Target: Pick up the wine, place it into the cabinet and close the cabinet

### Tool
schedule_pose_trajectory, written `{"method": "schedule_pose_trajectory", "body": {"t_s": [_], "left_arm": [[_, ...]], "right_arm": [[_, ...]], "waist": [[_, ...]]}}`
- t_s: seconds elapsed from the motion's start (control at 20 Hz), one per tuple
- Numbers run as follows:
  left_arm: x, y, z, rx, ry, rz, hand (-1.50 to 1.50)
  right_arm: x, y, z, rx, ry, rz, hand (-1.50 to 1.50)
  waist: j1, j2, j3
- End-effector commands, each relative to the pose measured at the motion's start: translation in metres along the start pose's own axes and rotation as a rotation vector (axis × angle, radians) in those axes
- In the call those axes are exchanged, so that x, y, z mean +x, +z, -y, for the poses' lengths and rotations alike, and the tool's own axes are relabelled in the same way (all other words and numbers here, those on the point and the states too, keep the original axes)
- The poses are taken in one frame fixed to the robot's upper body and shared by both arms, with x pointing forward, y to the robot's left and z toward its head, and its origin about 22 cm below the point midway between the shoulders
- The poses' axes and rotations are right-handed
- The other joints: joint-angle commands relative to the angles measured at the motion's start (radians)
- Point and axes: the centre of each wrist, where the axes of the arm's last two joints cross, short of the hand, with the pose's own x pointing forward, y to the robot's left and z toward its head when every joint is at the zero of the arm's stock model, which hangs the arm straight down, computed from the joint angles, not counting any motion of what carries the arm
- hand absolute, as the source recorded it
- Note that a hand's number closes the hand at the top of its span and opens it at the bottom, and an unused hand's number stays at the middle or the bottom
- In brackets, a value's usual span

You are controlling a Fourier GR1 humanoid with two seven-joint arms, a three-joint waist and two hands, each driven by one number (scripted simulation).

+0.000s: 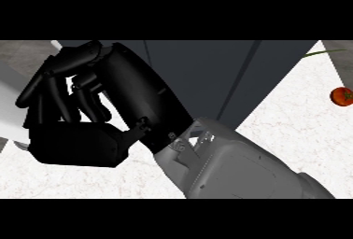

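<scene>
- Status: mid-task at best, and I can't confirm any step as done from here.
- Right hand (127, 84) fills the left of the head view, up in front of the dark cabinet (207, 70). I judge it the right one because its grey forearm (234, 168) comes in from the lower right.
- Fingers (45, 98) are curled in toward the palm and close together. Pale gaps show between them and no bottle is visible in the curl, though something could be hidden behind the palm.
- Wine: not visible anywhere. It could be inside the cabinet or hidden by the hand; can't tell which.
- Only flat dark cabinet panels with vertical seams show, so I can't tell whether the door is open or closed.
- Left hand: not in shot.
- Tomato (342, 96) sits on the white tabletop (289, 126) at far right, well apart from the hand.
- My read: this is either the carry to the cabinet or the door-closing step. Either way, the closed door is unconfirmed.
</scene>
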Motion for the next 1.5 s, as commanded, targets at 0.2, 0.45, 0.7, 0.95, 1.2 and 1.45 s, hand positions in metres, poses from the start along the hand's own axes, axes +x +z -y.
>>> {"method": "schedule_pose_trajectory", "body": {"t_s": [0.2, 0.45, 0.7, 0.95, 1.2, 1.45], "left_arm": [[0.005, -0.005, 0.001, -0.039, 0.037, 0.065, -1.5], [0.014, -0.01, -0.003, -0.066, 0.041, 0.064, -1.5], [0.01, -0.005, -0.005, -0.031, 0.033, 0.064, -1.5], [0.014, -0.004, -0.014, -0.021, 0.03, 0.062, -1.5], [0.023, -0.004, -0.018, -0.02, 0.029, 0.063, -1.5], [0.017, 0.009, -0.015, -0.027, 0.022, 0.051, -1.5]], "right_arm": [[-0.023, -0.036, 0.02, 0.335, -0.065, -0.183, 1.5], [-0.044, -0.049, 0.016, 0.609, -0.016, -0.349, 1.5], [-0.052, -0.071, 0.038, 0.691, -0.054, -0.427, 1.5], [-0.092, -0.069, 0.054, 0.72, -0.182, -0.437, 1.5], [-0.08, -0.082, 0.062, 0.705, -0.26, -0.371, 1.5], [-0.108, -0.079, 0.096, 0.627, -0.308, -0.391, 1.5]], "waist": [[0.005, 0.008, 0.001], [0.019, 0.008, 0.0], [-0.019, 0.002, 0.001], [-0.02, 0.003, 0.001], [-0.018, -0.002, 0.002], [-0.007, 0.002, 0.002]]}}
